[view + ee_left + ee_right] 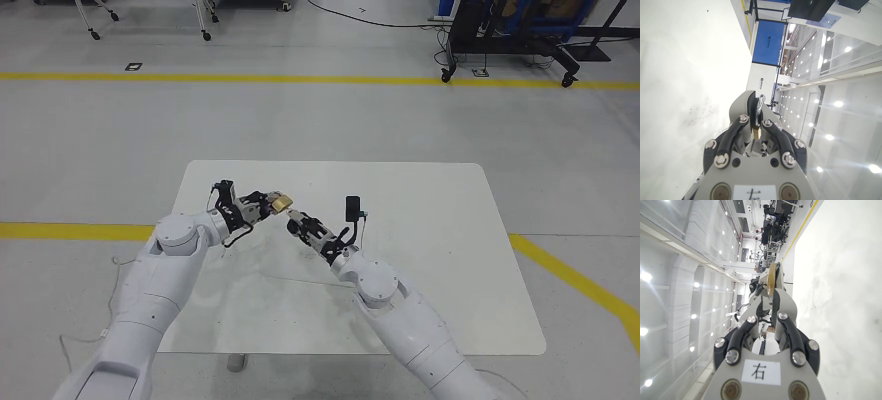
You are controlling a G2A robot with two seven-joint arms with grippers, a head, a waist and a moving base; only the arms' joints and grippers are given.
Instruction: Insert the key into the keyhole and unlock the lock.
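Grey workshop floor (300,120) crossed by yellow lines (300,78) surrounds a white table (450,260). Both arms meet above the table's middle, tip to tip. The left gripper (272,205) is pressed together on a brass padlock (283,203), which is held off the tabletop with its brass body sticking out beyond the fingertips toward the other arm. The right gripper (772,296) is slightly open around a small key (770,291) that points at the padlock's near end and touches it. Whether the key is seated in the keyhole cannot be told.
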